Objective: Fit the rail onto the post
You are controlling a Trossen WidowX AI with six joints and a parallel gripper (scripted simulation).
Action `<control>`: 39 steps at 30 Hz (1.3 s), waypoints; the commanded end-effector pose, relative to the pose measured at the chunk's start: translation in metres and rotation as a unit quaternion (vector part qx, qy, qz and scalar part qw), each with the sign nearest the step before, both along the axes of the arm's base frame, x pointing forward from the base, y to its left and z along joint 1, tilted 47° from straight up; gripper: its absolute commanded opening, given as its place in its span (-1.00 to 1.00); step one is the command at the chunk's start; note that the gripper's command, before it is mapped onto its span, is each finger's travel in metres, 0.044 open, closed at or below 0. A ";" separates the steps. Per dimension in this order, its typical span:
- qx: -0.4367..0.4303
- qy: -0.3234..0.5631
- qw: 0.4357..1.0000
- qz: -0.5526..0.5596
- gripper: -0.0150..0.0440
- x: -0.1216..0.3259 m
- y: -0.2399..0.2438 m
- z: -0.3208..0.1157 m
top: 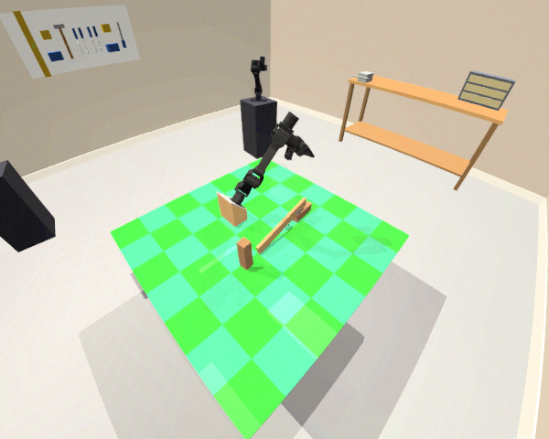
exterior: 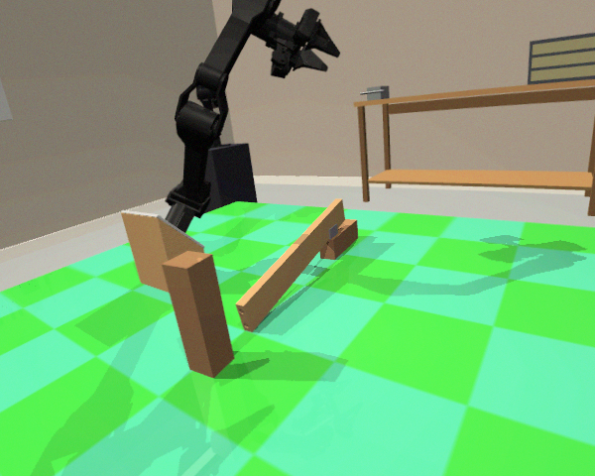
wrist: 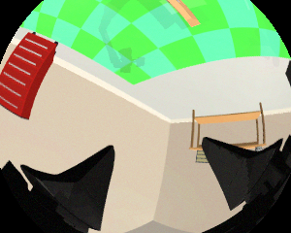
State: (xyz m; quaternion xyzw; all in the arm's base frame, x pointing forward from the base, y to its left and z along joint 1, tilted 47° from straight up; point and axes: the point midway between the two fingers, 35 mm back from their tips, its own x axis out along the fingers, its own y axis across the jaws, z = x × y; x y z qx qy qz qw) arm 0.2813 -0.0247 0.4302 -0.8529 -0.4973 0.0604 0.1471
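On green checks, a slanting pale wooden rail (top: 282,225) (exterior: 294,258) (wrist: 185,13), two end holes, end effector (top: 312,154) (exterior: 332,61) (wrist: 160,147) wide open

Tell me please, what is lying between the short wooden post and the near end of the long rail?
No object stands between the post and the near end of the rail; only a strip of checkered table shows, best in the exterior view.

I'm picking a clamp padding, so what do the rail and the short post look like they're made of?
The rail looks like pale, smooth wood, perhaps unvarnished, going by its even tan faces. The post seems a darker, reddish-brown wood with a matte look; no grain shows, so paint is possible.
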 end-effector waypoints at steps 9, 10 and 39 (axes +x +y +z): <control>-0.181 -0.295 0.937 -0.050 1.00 -0.082 0.000 0.037; -0.215 -0.340 0.914 -0.054 1.00 -0.096 0.006 0.042; -0.645 -0.713 0.041 0.274 1.00 -0.113 0.219 -0.063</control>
